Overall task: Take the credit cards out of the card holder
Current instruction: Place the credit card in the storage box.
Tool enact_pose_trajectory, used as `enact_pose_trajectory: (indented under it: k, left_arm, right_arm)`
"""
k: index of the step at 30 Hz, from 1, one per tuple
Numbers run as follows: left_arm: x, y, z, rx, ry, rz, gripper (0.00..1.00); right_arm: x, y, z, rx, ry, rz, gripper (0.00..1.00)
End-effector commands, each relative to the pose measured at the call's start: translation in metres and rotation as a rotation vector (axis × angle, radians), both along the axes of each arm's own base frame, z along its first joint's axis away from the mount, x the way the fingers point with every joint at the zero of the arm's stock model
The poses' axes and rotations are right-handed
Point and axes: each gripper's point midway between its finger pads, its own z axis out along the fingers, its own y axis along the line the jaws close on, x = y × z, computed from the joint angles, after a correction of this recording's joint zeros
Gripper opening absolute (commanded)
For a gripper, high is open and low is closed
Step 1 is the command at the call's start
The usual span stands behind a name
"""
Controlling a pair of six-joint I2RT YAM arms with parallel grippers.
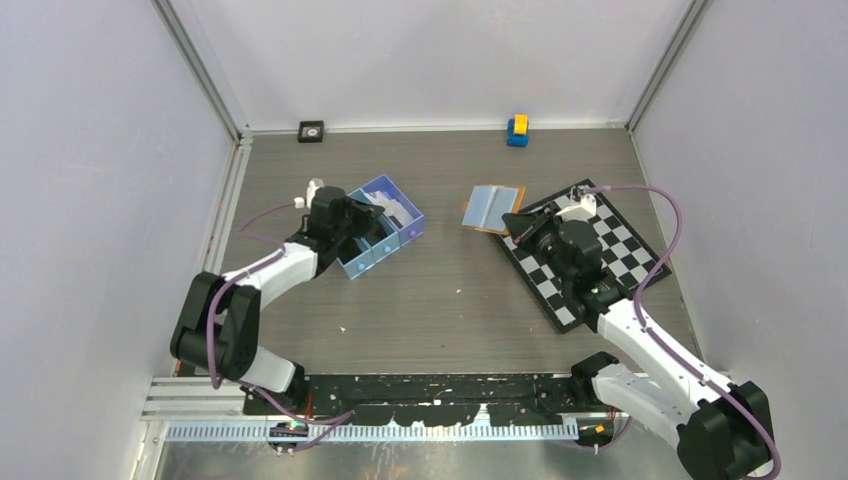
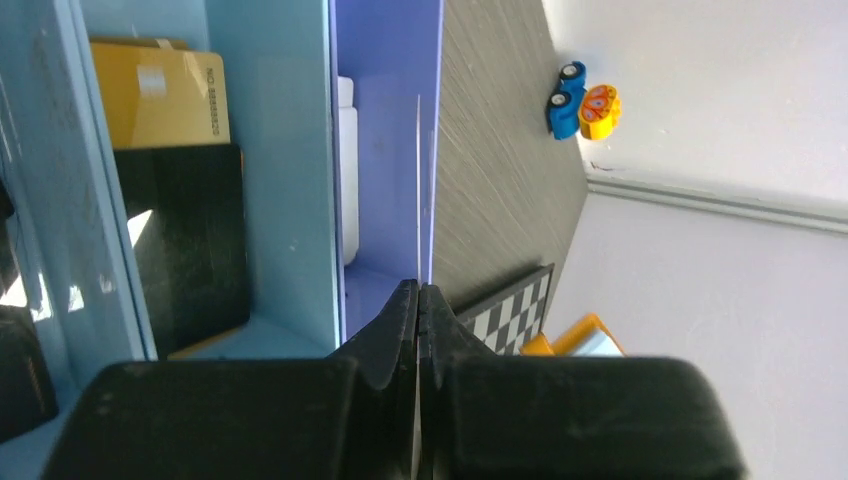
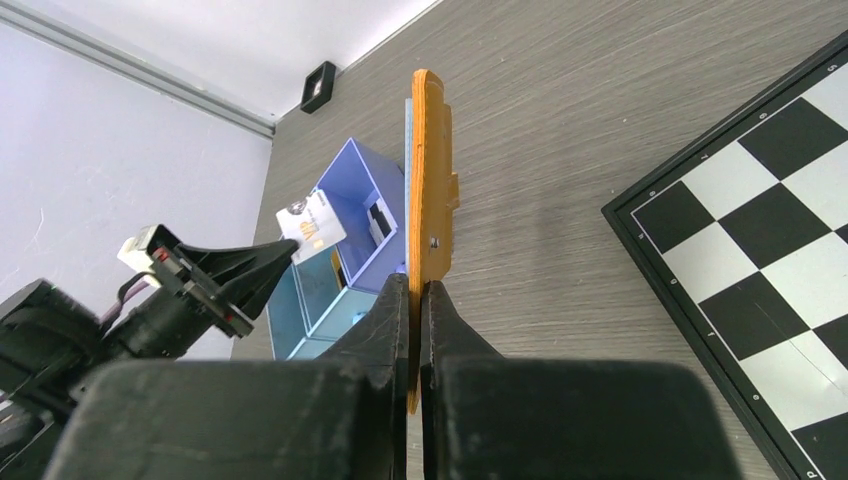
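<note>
A card (image 2: 417, 180) is pinched edge-on by the left claw (image 2: 418, 292), long axis parallel to the tray (image 2: 385, 60) wall, over 1 end compartment. The holder (image 3: 430, 180) is clamped by the right claw (image 3: 418, 290), well apart rightward; a drop is judged next.

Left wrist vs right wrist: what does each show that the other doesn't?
Only left wrist: a gold card and a black card in one tray compartment, plus the toy car. Only right wrist: the right gripper shut on the orange card holder, and a black square by the wall. Both: blue tray, chessboard, the white card in the left gripper.
</note>
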Motion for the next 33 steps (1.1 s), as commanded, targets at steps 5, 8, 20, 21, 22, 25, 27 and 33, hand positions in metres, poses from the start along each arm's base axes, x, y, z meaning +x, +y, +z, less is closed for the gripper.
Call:
enact_pose_trajectory:
  k: [5, 8, 20, 21, 22, 25, 27, 33]
  left_arm:
    - [0.042, -0.007, -0.010, -0.004, -0.006, 0.067, 0.00]
    - [0.055, -0.010, -0.012, 0.006, -0.033, 0.065, 0.00]
    - [0.067, -0.032, 0.026, 0.013, -0.239, -0.075, 0.27]
    - [0.063, -0.030, 0.031, 0.023, -0.243, -0.075, 0.38]
    - [0.059, -0.029, 0.033, 0.031, -0.242, -0.075, 0.44]
    - [0.045, -0.030, 0.038, 0.027, -0.218, -0.081, 0.63]
    - [0.034, -0.029, 0.044, 0.027, -0.219, -0.088, 0.86]
    - [0.000, -0.009, 0.069, 0.158, -0.306, -0.076, 1.00]
  right_arm:
    - [0.001, -0.007, 0.036, 0.031, -0.109, -0.032, 0.01]
    - [0.001, -0.005, 0.036, 0.037, -0.108, -0.022, 0.01]
    - [0.004, -0.009, 0.029, 0.007, -0.098, -0.041, 0.01]
    - [0.004, -0.008, 0.028, 0.002, -0.097, -0.040, 0.01]
    - [0.005, -0.008, 0.026, -0.003, -0.092, -0.037, 0.01]
    - [0.007, -0.004, 0.023, -0.010, -0.081, -0.023, 0.01]
    - [0.009, -0.004, 0.019, -0.016, -0.073, -0.023, 0.01]
    - [0.011, 0.009, 0.014, 0.010, -0.059, 0.029, 0.01]
